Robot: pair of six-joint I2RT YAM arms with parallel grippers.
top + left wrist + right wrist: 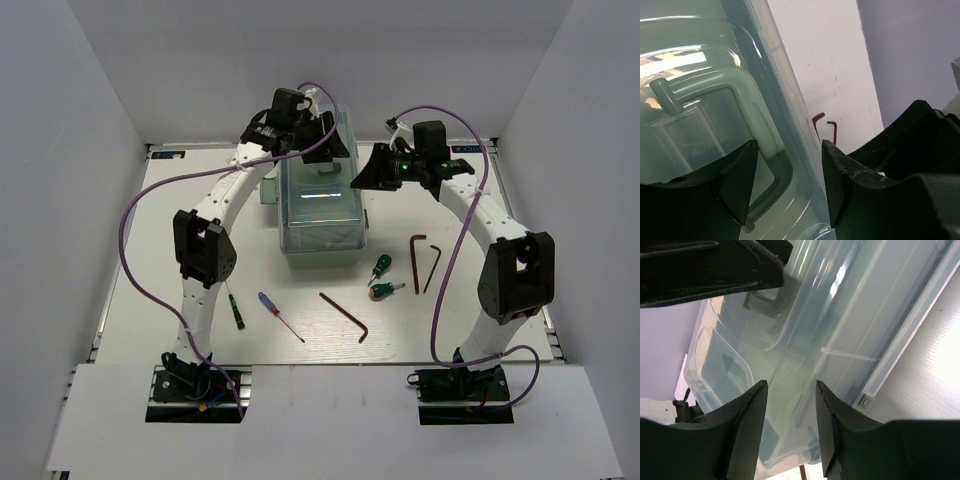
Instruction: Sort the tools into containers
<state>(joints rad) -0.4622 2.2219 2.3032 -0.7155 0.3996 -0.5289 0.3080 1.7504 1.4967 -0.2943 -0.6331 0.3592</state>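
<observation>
A: What have your grippers got?

B: Nothing I can vouch for. My left gripper (787, 187) is partly open and straddles an edge of the toolbox lid (700, 95); I can't tell whether either finger touches it. My right gripper (790, 410) is parted about as much at the clear side of the toolbox (320, 225), and I see nothing held in it.

A: How will that lid behave?

B: It's thin, glossy clear plastic, so I judge it light, springy and slick. I'd sooner pinch the greenish handle (772, 175) on top, or a rim lip, than a flat panel.

A: And the tools?

B: All out on the desk (300, 355), on the near side of the box, none sorted. Two hex keys (417, 262) lie to its right with two stubby screwdrivers (381, 266) just beside them. A long hex key (345, 316) and a blue screwdriver (268, 302) lie in the middle, and one more screwdriver (236, 314) is beside my left arm.

A: Trouble?

B: The keys. They're stiff, thin steel lying flat, with little to bite, so I'd take them across the long leg. The stubbies offer fat handles. The slim drivers may roll, so I'd grip the handle.
</observation>
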